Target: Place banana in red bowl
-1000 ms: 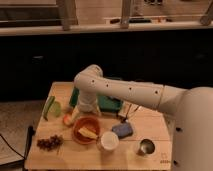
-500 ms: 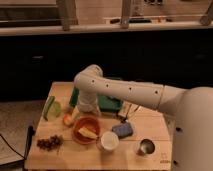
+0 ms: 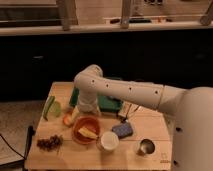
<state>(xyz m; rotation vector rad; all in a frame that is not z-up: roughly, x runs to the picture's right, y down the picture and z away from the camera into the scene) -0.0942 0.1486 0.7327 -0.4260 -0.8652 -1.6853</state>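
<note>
The banana (image 3: pixel 87 132) is a short pale yellow piece lying inside the orange-red bowl (image 3: pixel 85 129) near the front middle of the wooden table. My gripper (image 3: pixel 86 107) hangs from the white arm just above and behind the bowl, over the table's middle. It is apart from the banana.
A round orange-pink fruit (image 3: pixel 67 120) lies left of the bowl. A green vegetable (image 3: pixel 50 107) lies at the left. A green tray (image 3: pixel 107 102) sits behind. A white cup (image 3: pixel 109 141), a blue sponge (image 3: pixel 123 130), a metal cup (image 3: pixel 145 147) and dark grapes (image 3: pixel 48 143) are in front.
The arm has not moved; the banana stays in the bowl.
</note>
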